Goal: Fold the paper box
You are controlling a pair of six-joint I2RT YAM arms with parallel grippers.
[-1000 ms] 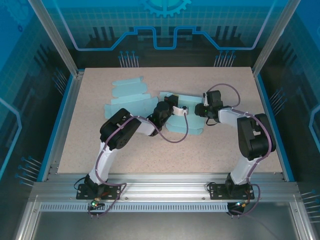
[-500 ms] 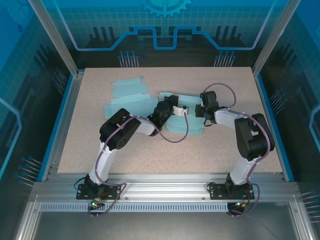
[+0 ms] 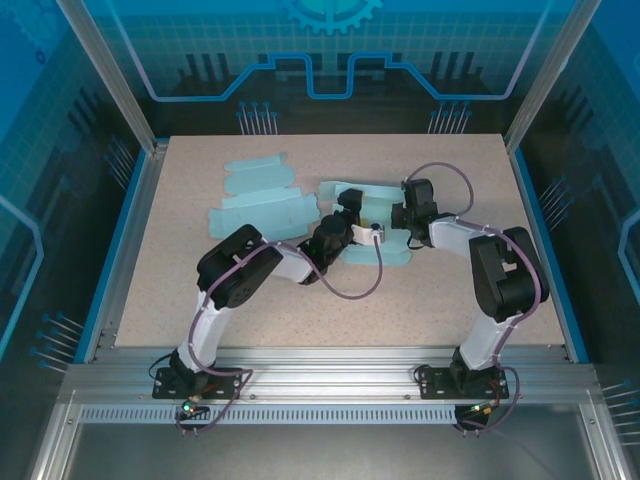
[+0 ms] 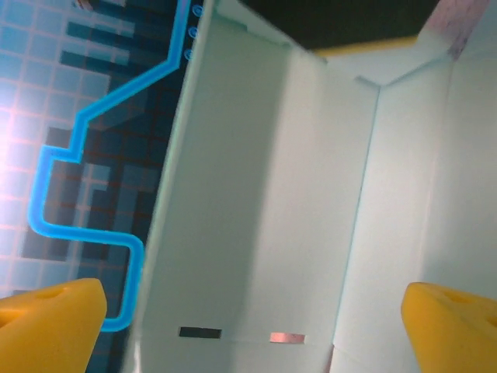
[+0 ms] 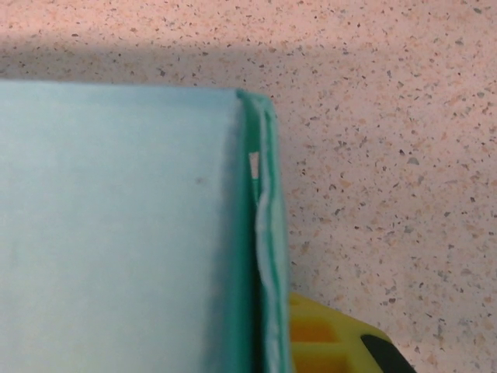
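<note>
One paper box (image 3: 382, 196), L claw (image 4: 250, 303) wide open at it, R claw (image 3: 403, 215) tight on its edge.

A speckled beige worktop (image 3: 200, 300) lies across the middle of the frame. An aluminium rail (image 3: 330, 385) runs along the bottom, and a blue circuit-patterned backdrop (image 3: 330, 50) spans the top.

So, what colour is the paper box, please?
Pale teal; the paper box shows best from the right wrist.

I see the pale teal paper box (image 3: 372, 203) half folded, lying mid-surface (image 3: 300, 300). Through the left wrist its creased inner panels (image 4: 311, 194) stand upright. Through the right wrist its doubled edge (image 5: 264, 233) rests on the speckled top.
</note>
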